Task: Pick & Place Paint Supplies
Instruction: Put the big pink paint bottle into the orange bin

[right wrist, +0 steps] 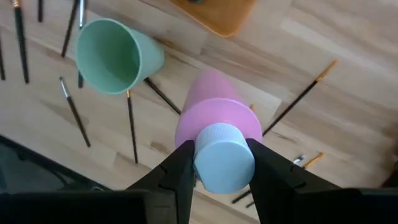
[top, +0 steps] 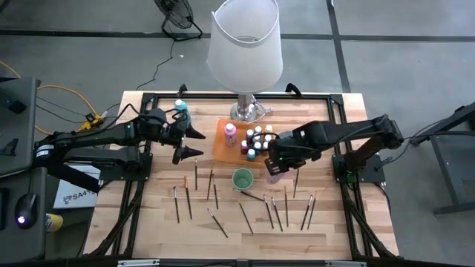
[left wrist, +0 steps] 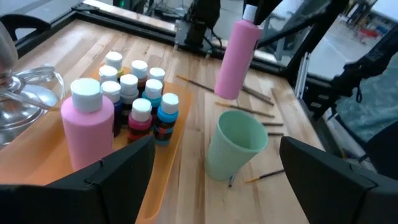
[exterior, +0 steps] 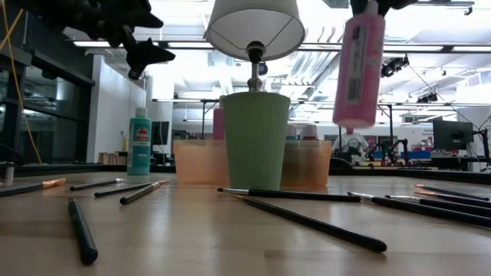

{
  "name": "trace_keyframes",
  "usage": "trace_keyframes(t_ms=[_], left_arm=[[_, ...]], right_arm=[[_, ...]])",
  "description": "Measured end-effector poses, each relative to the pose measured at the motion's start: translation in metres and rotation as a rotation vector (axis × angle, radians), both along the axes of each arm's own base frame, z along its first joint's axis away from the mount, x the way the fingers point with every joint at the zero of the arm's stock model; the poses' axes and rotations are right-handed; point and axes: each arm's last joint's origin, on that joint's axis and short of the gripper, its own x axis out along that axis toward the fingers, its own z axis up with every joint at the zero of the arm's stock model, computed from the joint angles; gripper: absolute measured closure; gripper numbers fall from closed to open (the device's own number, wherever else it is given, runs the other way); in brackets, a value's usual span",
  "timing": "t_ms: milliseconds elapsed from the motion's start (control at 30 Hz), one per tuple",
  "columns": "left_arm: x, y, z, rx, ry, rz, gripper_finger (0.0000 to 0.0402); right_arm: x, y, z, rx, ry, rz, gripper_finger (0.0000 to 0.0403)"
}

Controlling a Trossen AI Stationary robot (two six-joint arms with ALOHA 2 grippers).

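From my station I see the right gripper clamped on the white cap of a tall pink bottle, which hangs upright in the air, clear of the table; in the high view it sits just to the right of the green cup and beside the orange tray; the right wrist view looks straight down the bottle at the wood, with the cup off to one side and brushes lying around it. The left gripper hovers above the table left of the tray with its fingers spread wide and nothing between them; the left wrist view looks past those fingers at the tray. In the tray I count a second pink bottle standing upright at one end and a cluster of small paint bottles with white caps packed close together beside it; a teal bottle stands on the table near the back edge, left of the tray. The cup stands upright just in front of the tray, one brush lying against its base. The other dark-handled brushes lie scattered flat across the front half of the table, some left of the cup and some right, mostly apart from one another; the lamp with its white shade stands behind the tray at the back of the table.
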Motion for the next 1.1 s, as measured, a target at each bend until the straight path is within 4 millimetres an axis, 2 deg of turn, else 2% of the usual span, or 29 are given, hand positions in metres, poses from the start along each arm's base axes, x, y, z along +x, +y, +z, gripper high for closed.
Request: trace_keyframes(t_ms=[233, 400, 567, 800, 1100], left_arm=[[0.003, 0.001, 0.009, -0.047, -0.092, 0.016, 0.0064], [0.004, 0.001, 0.017, -0.083, -0.159, 0.024, 0.0064], [0.009, 0.003, 0.038, -0.101, -0.186, 0.029, 0.0064], [0.031, 0.007, 0.064, -0.061, -0.17, 0.012, 0.0064], [0.063, -0.014, 0.074, -0.031, -0.1, -0.091, 0.0064]], right_arm=[[-0.003, -0.011, 0.032, -0.061, -0.092, 0.169, 0.0287], [-0.003, -0.026, 0.044, -0.109, -0.142, 0.292, 0.0287], [-0.002, -0.043, 0.049, -0.152, -0.168, 0.383, 0.0287], [0.003, -0.058, 0.054, -0.191, -0.251, 0.519, 0.0287], [0.011, -0.063, 0.059, -0.258, -0.362, 0.664, 0.0287]])
